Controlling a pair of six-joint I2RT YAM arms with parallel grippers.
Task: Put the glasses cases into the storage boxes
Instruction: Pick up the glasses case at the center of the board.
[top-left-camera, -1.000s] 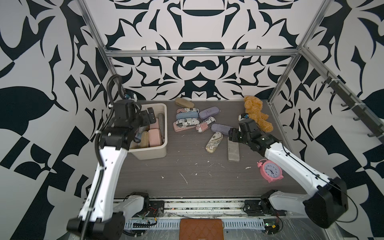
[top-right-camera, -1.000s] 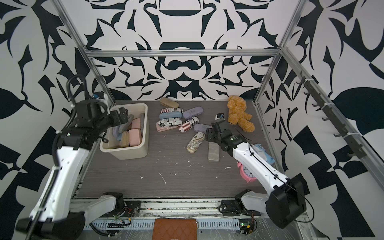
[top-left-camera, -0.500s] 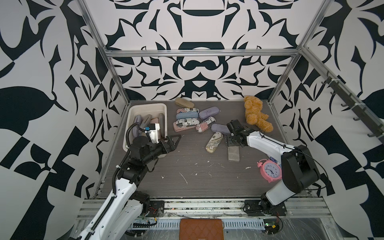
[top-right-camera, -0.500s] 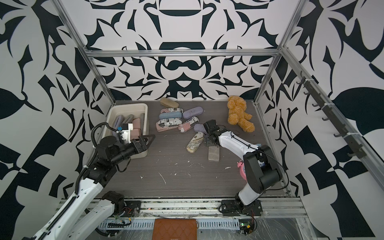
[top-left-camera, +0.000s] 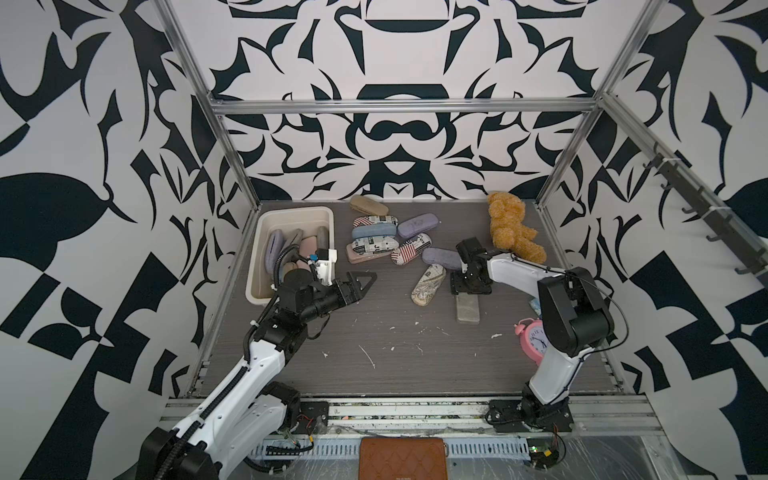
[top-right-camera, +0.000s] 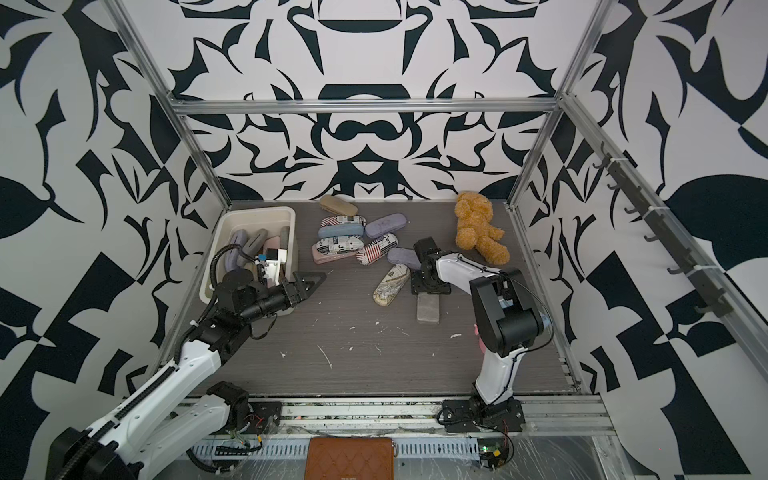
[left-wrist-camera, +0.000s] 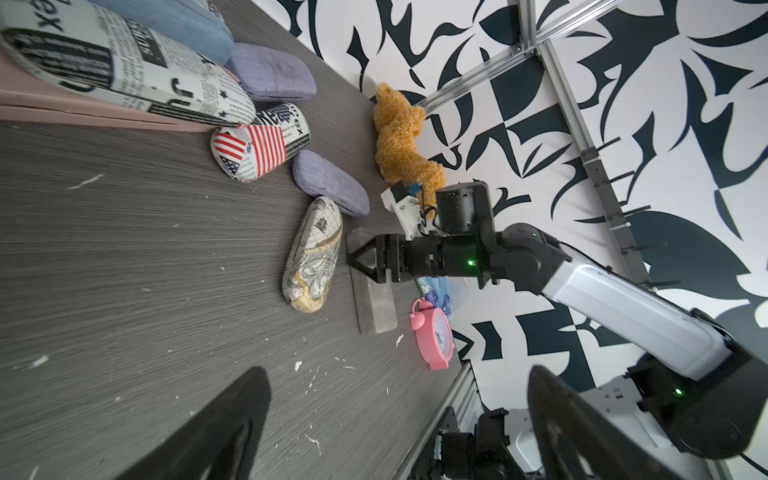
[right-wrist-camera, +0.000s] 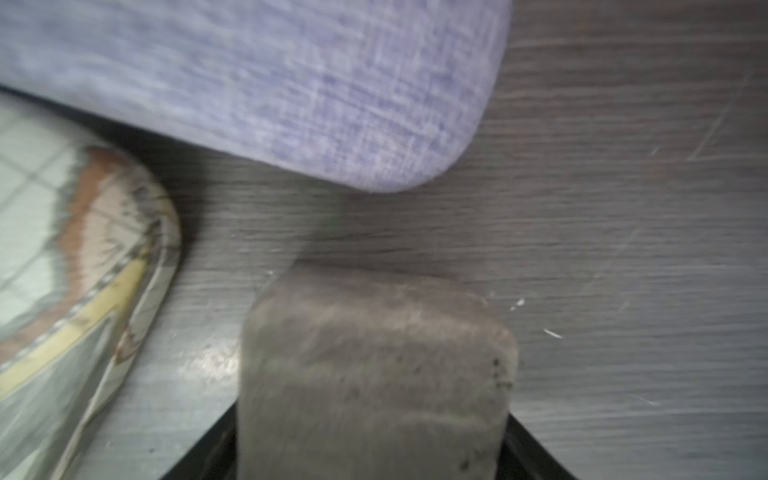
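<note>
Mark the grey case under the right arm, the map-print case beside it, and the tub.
grey case (top-left-camera: 468, 309), in a top view, on its near, uncovered end.
map-print case (top-left-camera: 428, 284), in a top view, on the middle of its lid.
tub (top-left-camera: 297, 218), in a top view, on its far inner wall.

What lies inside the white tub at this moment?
In both top views the tub holds a lilac case, a grey case and a pink case, perhaps more. The left arm covers its near end, so what lies there cannot be seen.
</note>
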